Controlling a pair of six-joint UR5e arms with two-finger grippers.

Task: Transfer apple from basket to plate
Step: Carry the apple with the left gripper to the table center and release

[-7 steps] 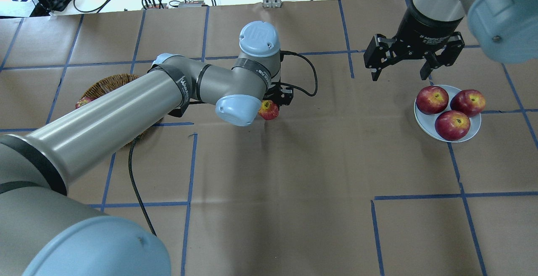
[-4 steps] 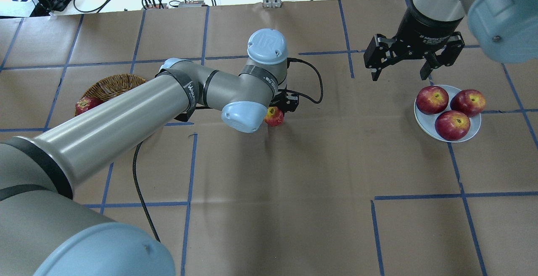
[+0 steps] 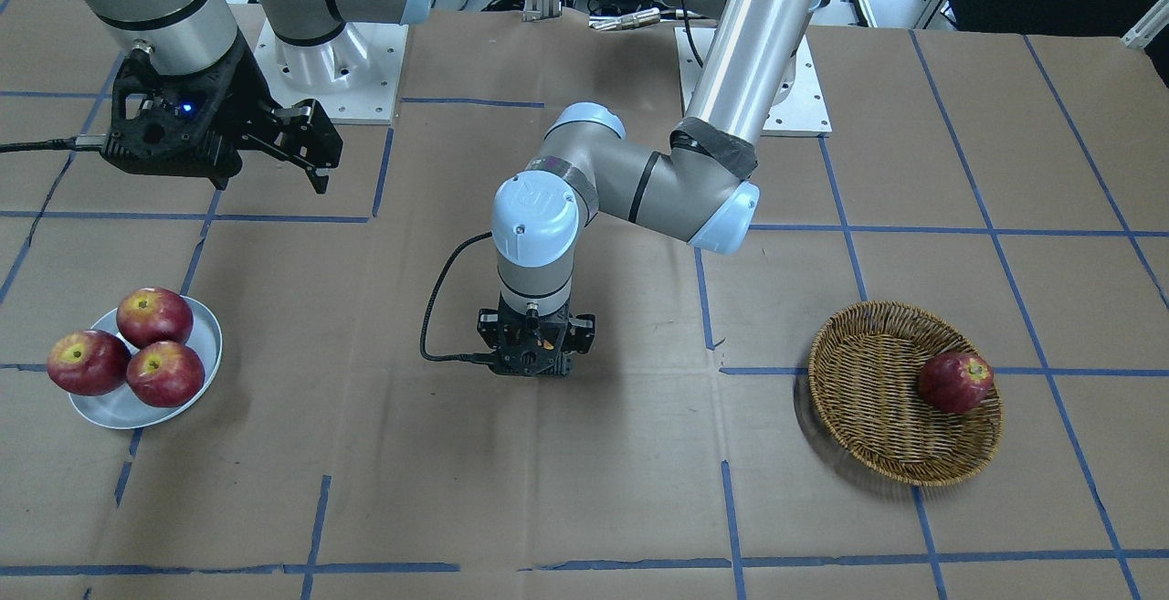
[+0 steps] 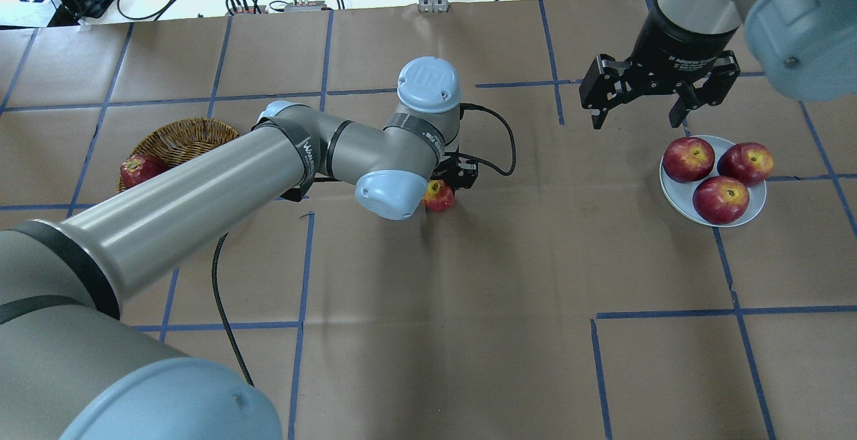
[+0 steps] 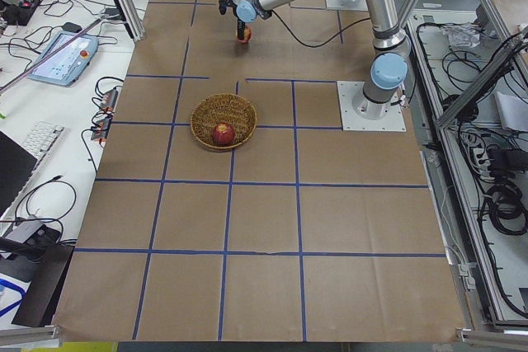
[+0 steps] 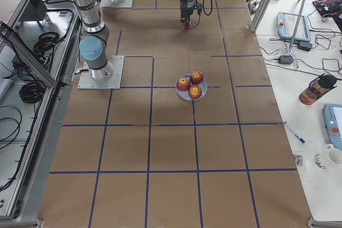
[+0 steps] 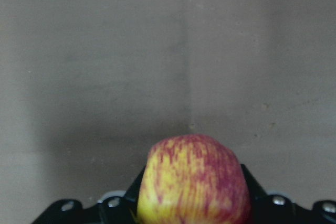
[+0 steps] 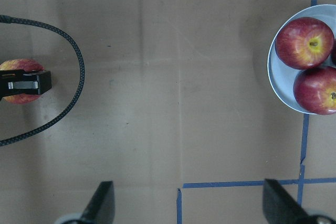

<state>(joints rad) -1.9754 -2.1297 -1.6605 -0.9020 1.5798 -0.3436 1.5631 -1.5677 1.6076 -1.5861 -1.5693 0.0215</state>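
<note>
My left gripper [image 4: 450, 182] is shut on the red and yellow streaked apple [image 4: 438, 197] and holds it low over the middle of the table. The apple fills the bottom of the left wrist view [image 7: 191, 182] between the jaws. The wicker basket [image 4: 194, 133] lies far to its left, partly under my left forearm, and shows whole in the front view [image 3: 868, 399]. The pale plate [image 4: 675, 193] lies at the right and also shows in the front view [image 3: 206, 326]. My right gripper [image 4: 639, 118] is open and empty, above the table just behind the plate.
One dark red apple [image 3: 954, 381] lies in the basket. Three dark red apples [image 4: 720, 199] fill most of the plate. A black cable [image 4: 499, 138] loops from the left wrist. Bare brown paper with blue tape lines lies between the held apple and the plate.
My left arm has carried the apple to the right and a little toward the robot, away from the basket, uncovering more of it. The right arm has not moved.
</note>
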